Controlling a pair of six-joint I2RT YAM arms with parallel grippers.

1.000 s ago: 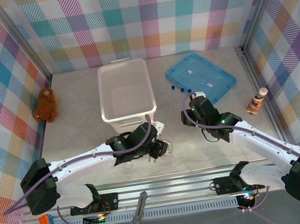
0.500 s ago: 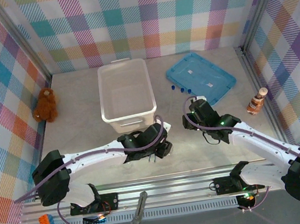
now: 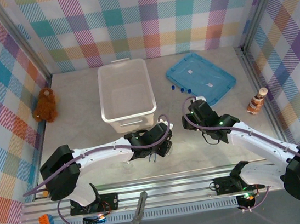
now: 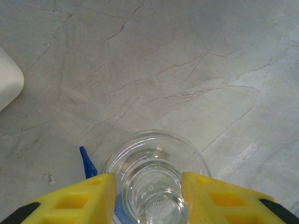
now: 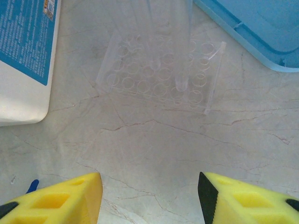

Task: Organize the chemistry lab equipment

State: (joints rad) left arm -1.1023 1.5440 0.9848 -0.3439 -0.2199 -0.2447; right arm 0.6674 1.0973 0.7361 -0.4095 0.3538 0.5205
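Change over the last second, top view: the left arm's shoulder link (image 3: 61, 170) swings right, off the left wall. The left gripper (image 3: 164, 147), jaws flanking the round flask (image 4: 154, 161), slides right and slightly nearer. The right gripper (image 3: 194, 118) edges nearer.

White bin (image 3: 127, 95) sits open around the middle of the bench (image 3: 80, 126). The blue lid (image 3: 201, 77) lies flat off to the bin's right, with a few blue-capped tubes (image 3: 181, 89) between the two. Left end effector (image 3: 164, 147) hangs just in front of the bin's near right corner, and the right end effector (image 3: 191, 118) is a bit further right of that corner. Teddy bear (image 3: 45, 105) is left of the bin, bottle-shaped figure (image 3: 256, 102) way out right.
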